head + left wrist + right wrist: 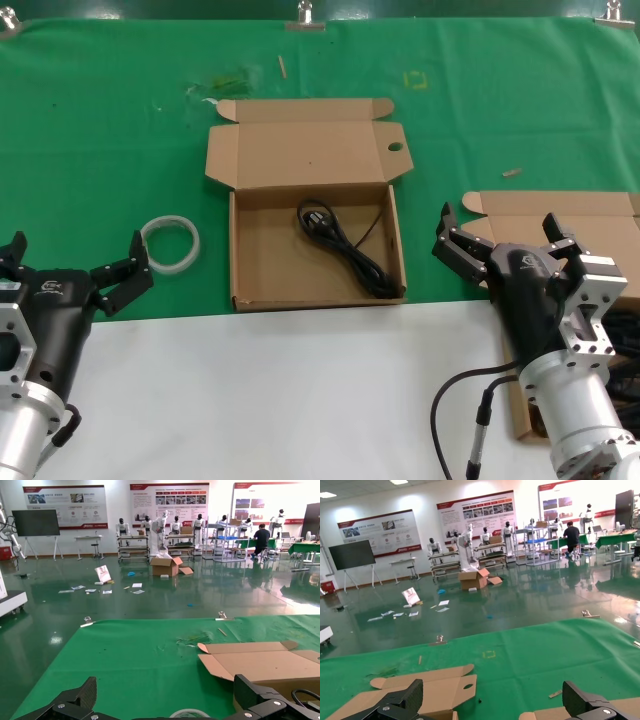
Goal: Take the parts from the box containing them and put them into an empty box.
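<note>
The box with the oval hole in its lid flap (262, 262) lies open at the table's middle, with one black cord (345, 245) coiled inside it. The other box (590, 212) sits at the right, mostly hidden behind my right arm; dark cords (626, 340) show at its edge. My right gripper (500, 232) hovers open and empty over that box's left part. My left gripper (75, 258) hangs open and empty at the lower left, well apart from both boxes. The wrist views show the left gripper (167, 700) and the right gripper (495, 700) with jaws spread wide.
A white tape roll (170, 243) lies on the green cloth (110, 130) between my left gripper and the middle box. Small scraps (282, 66) dot the cloth's far side. A white strip (300, 390) covers the table's near part.
</note>
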Controlling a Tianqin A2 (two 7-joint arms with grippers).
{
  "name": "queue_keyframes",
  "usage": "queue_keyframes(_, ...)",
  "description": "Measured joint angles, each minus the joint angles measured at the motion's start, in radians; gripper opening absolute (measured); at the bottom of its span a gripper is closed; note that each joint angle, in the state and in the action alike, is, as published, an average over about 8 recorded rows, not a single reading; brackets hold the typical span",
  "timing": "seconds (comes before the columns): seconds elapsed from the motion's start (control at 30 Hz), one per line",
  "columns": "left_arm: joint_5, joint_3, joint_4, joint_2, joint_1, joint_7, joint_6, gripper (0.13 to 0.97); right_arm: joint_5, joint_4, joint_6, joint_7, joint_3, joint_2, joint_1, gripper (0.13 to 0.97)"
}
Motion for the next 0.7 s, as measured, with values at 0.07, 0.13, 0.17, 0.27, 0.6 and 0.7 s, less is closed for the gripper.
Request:
queue_keyframes(0.07, 0.0, 0.0, 0.0, 0.0, 0.0, 0.0, 0.0, 0.966, 0.0, 0.0, 0.0, 0.0, 0.0, 0.0, 0.0, 0.966)
queue_keyframes(0.13, 0.0, 0.0, 0.0, 0.0, 0.0, 0.0, 0.0, 0.966, 0.0, 0.0, 0.0, 0.0, 0.0, 0.0, 0.0, 0.966)
queue_keyframes(0.17, 0.0, 0.0, 0.0, 0.0, 0.0, 0.0, 0.0, 0.966, 0.0, 0.0, 0.0, 0.0, 0.0, 0.0, 0.0, 0.966)
queue_keyframes(0.27, 0.0, 0.0, 0.0, 0.0, 0.0, 0.0, 0.0, 0.966, 0.0, 0.0, 0.0, 0.0, 0.0, 0.0, 0.0, 0.966)
queue_keyframes(0.6, 0.0, 0.0, 0.0, 0.0, 0.0, 0.0, 0.0, 0.966, 0.0, 0.0, 0.0, 0.0, 0.0, 0.0, 0.0, 0.966)
queue_keyframes(0.7, 0.0, 0.0, 0.0, 0.0, 0.0, 0.0, 0.0, 0.966, 0.0, 0.0, 0.0, 0.0, 0.0, 0.0, 0.0, 0.966)
